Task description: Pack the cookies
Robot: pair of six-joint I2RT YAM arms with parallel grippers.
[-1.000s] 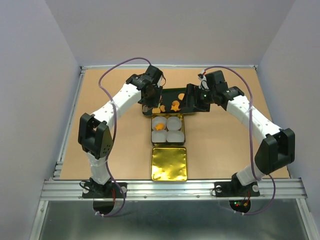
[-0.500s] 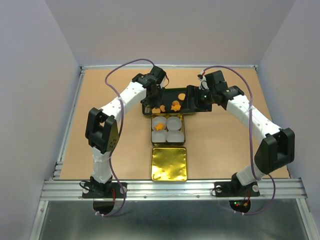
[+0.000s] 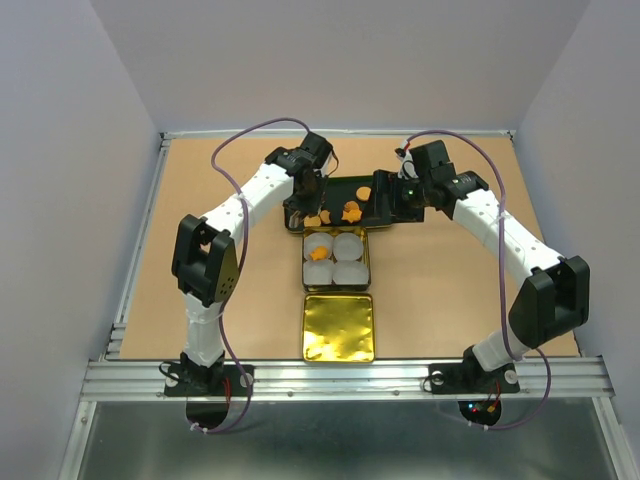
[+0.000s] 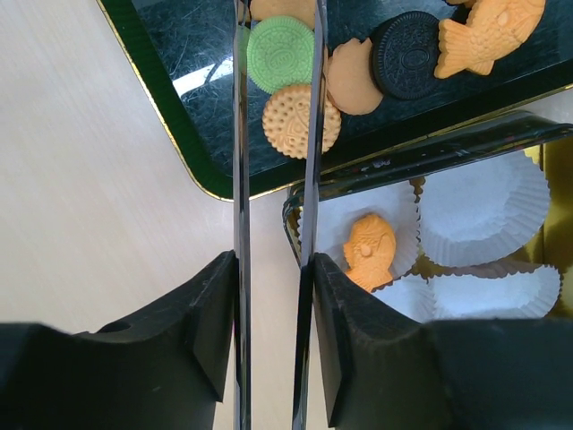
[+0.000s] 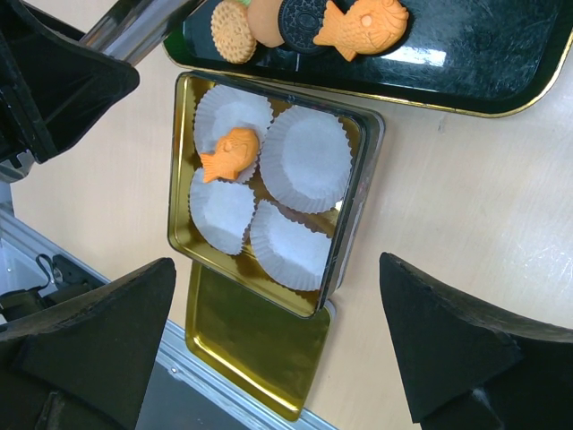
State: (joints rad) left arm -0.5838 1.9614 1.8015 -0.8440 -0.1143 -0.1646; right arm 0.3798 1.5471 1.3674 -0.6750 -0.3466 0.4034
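Pickup step: left end effector [image 4: 276,18], narrowly gapped, straddles the green cookie [image 4: 279,54] on the tray [image 4: 175,63] beyond the tin [image 5: 183,215]; grip unclear. Right end effector [image 5: 277,358] gapes wide above the right part of the tray. Next needs a firm pinch, then an empty paper cup [image 5: 307,159].

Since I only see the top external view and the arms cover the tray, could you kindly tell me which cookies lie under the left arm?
Observer: The left wrist view shows a green cookie, a round orange cookie and a black cookie on the tray there.
Operator: Thank you. Is the left hand gripping any?
Observer: Its fingers flank the green cookie with a narrow gap; contact is unclear.
Operator: And the right hand?
Observer: Wide open and empty.
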